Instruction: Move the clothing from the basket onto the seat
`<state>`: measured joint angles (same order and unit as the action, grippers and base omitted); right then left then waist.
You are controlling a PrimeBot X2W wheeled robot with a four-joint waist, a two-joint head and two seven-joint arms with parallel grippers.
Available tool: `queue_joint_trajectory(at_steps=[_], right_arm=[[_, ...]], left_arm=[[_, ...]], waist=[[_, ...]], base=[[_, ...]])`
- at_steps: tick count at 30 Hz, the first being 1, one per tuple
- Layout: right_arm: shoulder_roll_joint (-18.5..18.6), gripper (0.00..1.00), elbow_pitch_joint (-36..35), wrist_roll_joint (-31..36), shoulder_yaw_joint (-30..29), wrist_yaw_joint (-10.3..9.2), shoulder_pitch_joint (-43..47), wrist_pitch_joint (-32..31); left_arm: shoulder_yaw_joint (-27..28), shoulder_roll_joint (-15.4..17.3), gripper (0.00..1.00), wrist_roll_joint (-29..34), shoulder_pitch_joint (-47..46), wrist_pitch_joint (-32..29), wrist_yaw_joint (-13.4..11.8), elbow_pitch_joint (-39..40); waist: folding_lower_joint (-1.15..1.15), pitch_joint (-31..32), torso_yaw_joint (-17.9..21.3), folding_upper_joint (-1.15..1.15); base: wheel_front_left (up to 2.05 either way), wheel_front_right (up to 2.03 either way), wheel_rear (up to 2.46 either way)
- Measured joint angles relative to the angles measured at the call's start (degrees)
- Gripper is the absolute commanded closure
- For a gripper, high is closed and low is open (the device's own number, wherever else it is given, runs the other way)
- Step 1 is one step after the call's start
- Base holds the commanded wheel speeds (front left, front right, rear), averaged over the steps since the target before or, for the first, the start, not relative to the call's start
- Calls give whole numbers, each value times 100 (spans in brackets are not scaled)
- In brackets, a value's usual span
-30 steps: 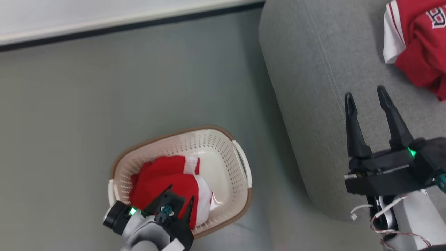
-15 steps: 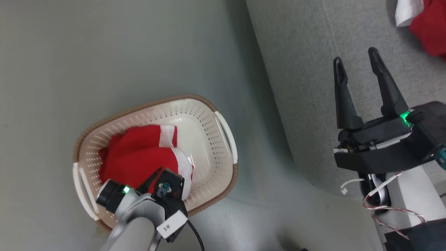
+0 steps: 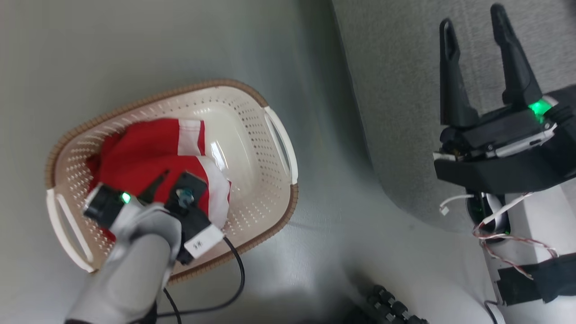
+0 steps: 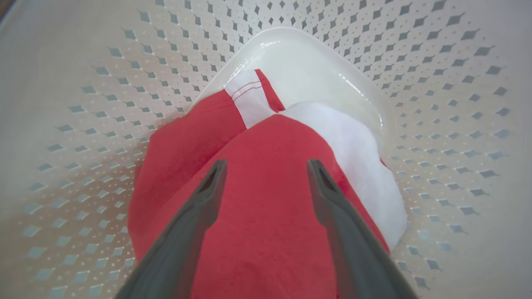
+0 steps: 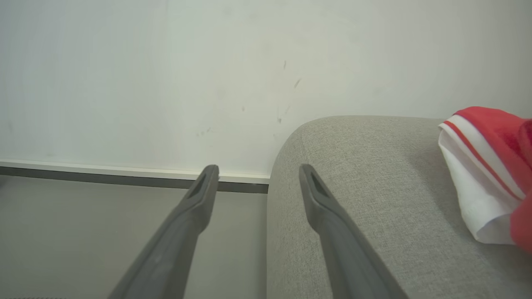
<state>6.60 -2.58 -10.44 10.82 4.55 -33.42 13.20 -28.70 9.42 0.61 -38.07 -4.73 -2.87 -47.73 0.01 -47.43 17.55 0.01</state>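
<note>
Since a second ago the head camera has tipped down, and the left gripper has sunk deeper into the basket, over the clothing.

Head view: one cream basket stands on the floor, left of one grey seat. The right gripper hangs spread and empty over the seat's near corner.

Left wrist view: the fingers are parted, grasping nothing, with their tips over the red heap's top fold. The heap is perhaps two garments; it is hard to tell. Pressing deeper before closing would gather a thick bunch, then a straight lift would clear the rim.

Right wrist view: one more red-and-white garment lies far right on the seat.
</note>
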Motion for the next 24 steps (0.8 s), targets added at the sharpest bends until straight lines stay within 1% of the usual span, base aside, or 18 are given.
queue_joint_trajectory(at_steps=[7,11,18,19,20,22,23,24], right_arm=[[-48,0,-5,-21,-11,0,-376,53],[-91,0,129,-21,-4,1,-503,85],[-137,0,368,-21,46,7,-662,110],[-147,0,403,-21,52,7,-691,110],[-151,0,434,-22,54,8,-713,114],[-156,0,479,-22,63,10,-716,135],[-156,0,479,-22,63,10,-716,135],[-160,0,498,-22,66,27,-716,135]], left_arm=[[-58,141,0,235,-493,-207,-80,-167],[-77,145,0,319,-596,-275,-129,-323],[-94,149,0,355,-682,-280,-202,-535],[-99,149,5,356,-700,-280,-218,-566],[-107,149,33,363,-726,-280,-218,-590],[-112,147,69,363,-764,-279,-219,-631],[-112,147,82,363,-764,-279,-219,-631],[-119,146,100,363,-771,-279,-219,-659]], waist=[[0,-527,66,0],[0,-778,103,0],[0,-955,192,0],[0,-952,202,0],[0,-946,209,0],[-1,-932,224,0],[-1,-932,224,0],[0,-924,231,0]], base=[[0,0,0],[0,0,0],[0,0,0],[0,0,0],[0,0,0],[0,0,0],[0,0,0],[0,0,0]])
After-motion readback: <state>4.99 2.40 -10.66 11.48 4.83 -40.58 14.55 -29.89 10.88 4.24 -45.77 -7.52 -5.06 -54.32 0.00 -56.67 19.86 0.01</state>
